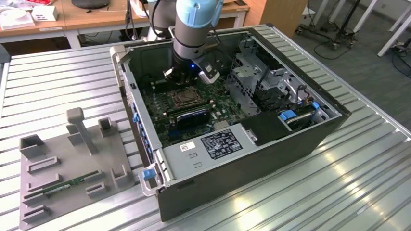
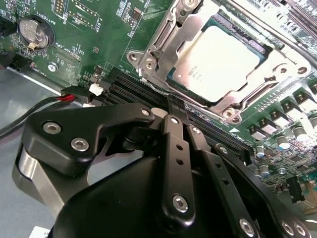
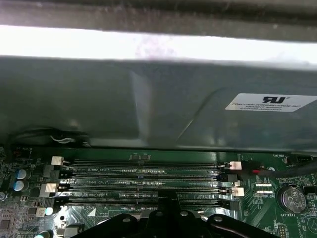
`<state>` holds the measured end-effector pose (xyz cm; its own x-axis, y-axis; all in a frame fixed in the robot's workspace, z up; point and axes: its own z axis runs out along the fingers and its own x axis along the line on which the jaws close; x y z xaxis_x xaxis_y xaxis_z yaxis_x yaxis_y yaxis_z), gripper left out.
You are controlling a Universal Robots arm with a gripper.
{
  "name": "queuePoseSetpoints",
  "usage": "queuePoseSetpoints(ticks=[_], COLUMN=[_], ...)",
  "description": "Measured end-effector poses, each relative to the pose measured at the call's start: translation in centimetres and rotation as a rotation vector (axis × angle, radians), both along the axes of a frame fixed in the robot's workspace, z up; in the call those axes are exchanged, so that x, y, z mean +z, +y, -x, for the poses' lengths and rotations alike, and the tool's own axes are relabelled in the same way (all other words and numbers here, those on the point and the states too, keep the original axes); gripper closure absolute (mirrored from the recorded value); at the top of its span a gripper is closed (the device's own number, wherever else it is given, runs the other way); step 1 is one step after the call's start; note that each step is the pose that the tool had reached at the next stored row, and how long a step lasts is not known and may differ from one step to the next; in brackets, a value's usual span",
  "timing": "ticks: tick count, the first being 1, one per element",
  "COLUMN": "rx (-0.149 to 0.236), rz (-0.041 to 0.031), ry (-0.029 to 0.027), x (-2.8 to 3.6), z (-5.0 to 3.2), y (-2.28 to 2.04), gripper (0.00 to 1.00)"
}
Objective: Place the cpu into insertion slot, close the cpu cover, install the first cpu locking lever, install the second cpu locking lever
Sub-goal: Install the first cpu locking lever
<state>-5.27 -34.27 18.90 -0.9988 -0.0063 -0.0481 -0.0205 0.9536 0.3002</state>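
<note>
The cpu [image 2: 223,57] lies flat in the insertion slot [image 1: 183,98], its pale metal face up. The silvery cpu cover [image 2: 171,47] is down over it and frames its edges. A thin shiny lever rod [image 2: 277,37] runs along one side of the socket. My gripper [image 2: 177,110] hangs low inside the computer case [image 1: 308,139], just beside the socket and over the black memory slots [image 3: 143,173]. Its black fingers [image 2: 171,148] are pressed together with nothing between them. In the exterior view the gripper [image 1: 186,77] sits just behind the socket.
A coin battery [image 2: 33,30] and a red-and-black cable [image 2: 69,97] lie near the gripper. The case's grey wall [image 3: 148,109] stands close behind the memory slots. A drive cage [image 1: 257,77] fills the case's right. A grey fixture plate [image 1: 64,168] rests on the slatted table.
</note>
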Motion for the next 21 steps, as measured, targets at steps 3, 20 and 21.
queuePoseSetpoints(ticks=[3,20,21], rx=[0.0,0.0,0.0], rz=[0.0,0.0083,0.0115], ry=[-0.0001,0.0001,0.0001], x=[0.29,1.22,1.18], z=[0.0,0.0,0.0], y=[0.0,0.0,0.0], gripper=[0.89,0.89,0.89])
